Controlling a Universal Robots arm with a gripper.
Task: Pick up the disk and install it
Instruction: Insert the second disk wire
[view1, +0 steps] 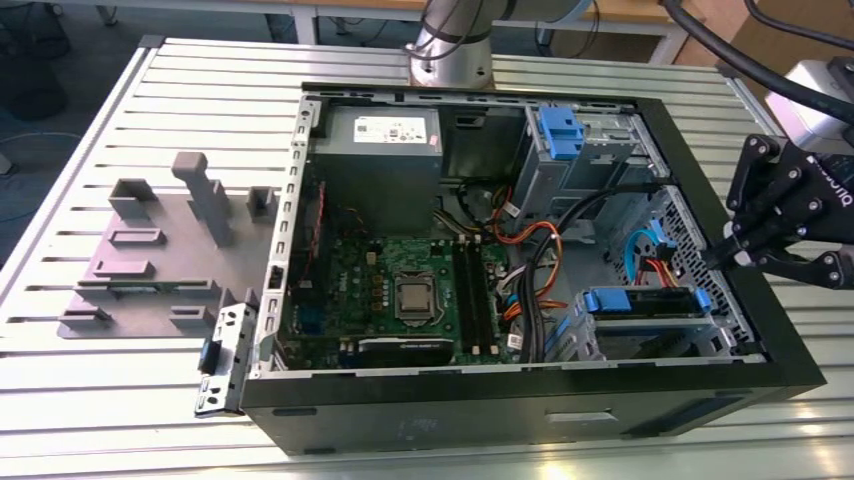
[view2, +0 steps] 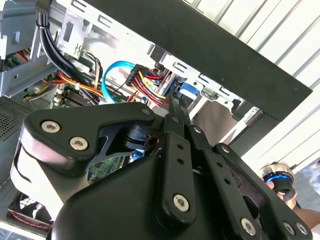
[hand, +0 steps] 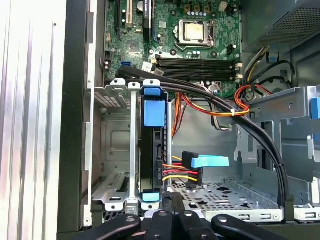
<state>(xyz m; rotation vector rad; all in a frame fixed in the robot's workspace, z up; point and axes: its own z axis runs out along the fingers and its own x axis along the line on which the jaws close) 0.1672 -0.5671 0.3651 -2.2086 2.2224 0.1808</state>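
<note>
Evidently late stage: the disk (hand: 151, 155) stands on edge in the sheet-metal drive cage (hand: 112, 145) at the front corner of the open computer case (view1: 747, 390), its blue plastic bracket (hand: 153, 112) capping the visible end, so it appears seated or nearly so. Whether it is pushed fully home, and whether the loose red-yellow-black power plug (hand: 176, 172) and the blue data connector (hand: 210, 161) beside it are mated to it, cannot be told. Gripper (hand: 172, 202), matte black with bolted linkage arms, hangs just beside the disk's near end with its two slim fingers drawn together and nothing between them; in the exterior view it sits over the case's wall on the exterior view's right. Textures: perforated galvanised steel floor, glossy green motherboard (view1: 400, 290), bundled black cables (hand: 225, 105), ribbed aluminium table (view1: 134, 400)
</note>
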